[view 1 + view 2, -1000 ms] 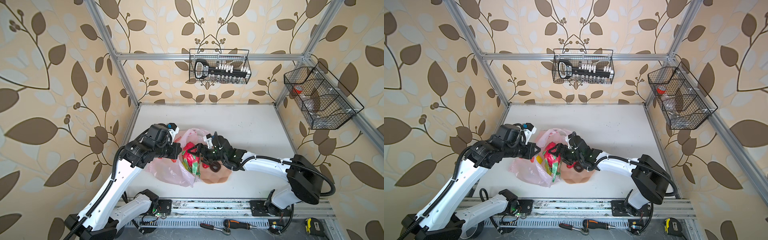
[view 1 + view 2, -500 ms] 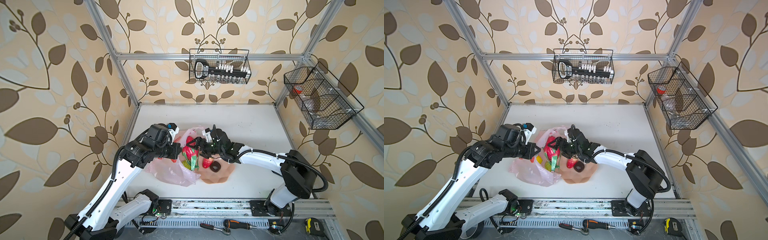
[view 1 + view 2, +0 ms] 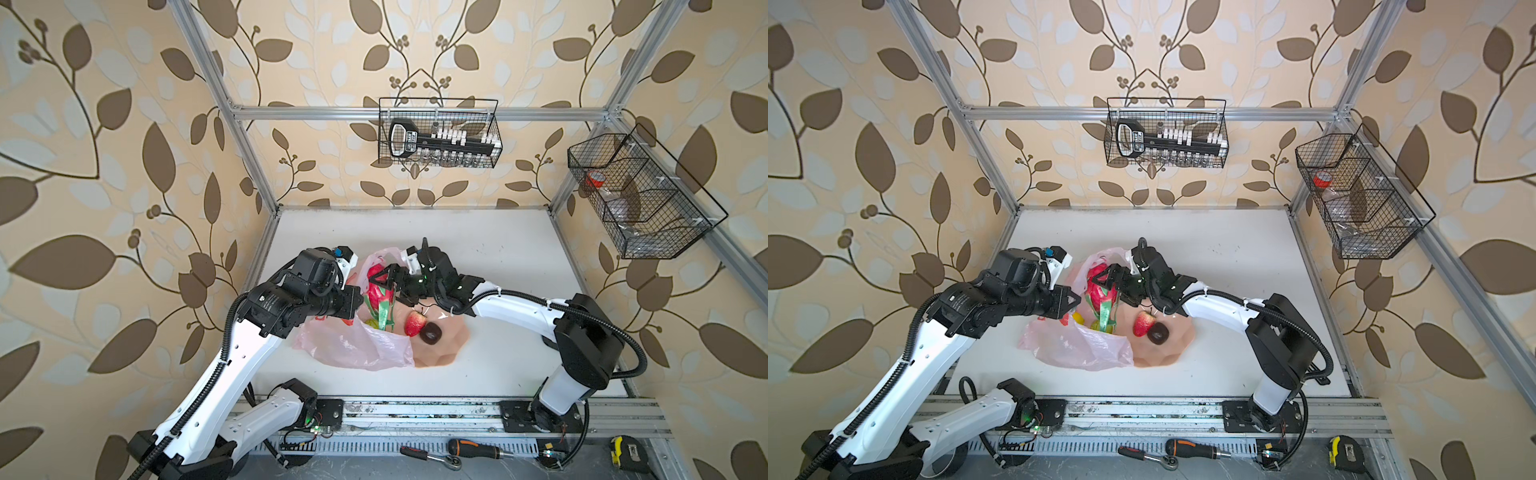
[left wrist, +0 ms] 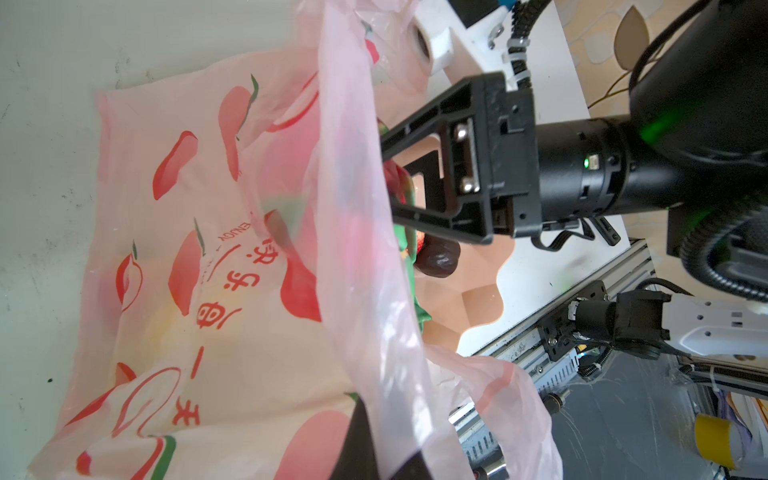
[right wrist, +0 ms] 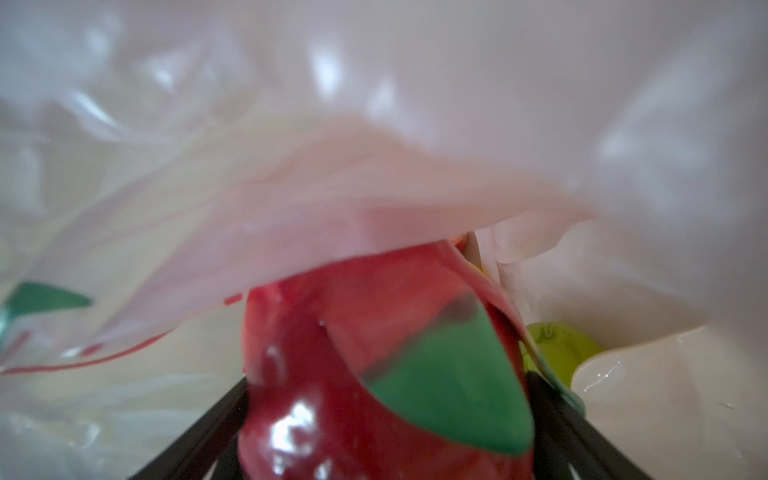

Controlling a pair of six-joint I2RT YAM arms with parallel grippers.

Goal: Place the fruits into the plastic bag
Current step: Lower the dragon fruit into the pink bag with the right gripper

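I have the dragon fruit (image 3: 1096, 291) at the mouth of the plastic bag (image 3: 1075, 347).
My right gripper (image 3: 1111, 286) clamps it between wide-set jaws, just at the opening; my left gripper (image 3: 1076, 300) is pinched tight on the bag's rim, holding it raised. A red fruit (image 3: 1143, 324) and a dark plum (image 3: 1158, 333) lie on the plate (image 3: 1177, 347), touching each other, beside the bag.
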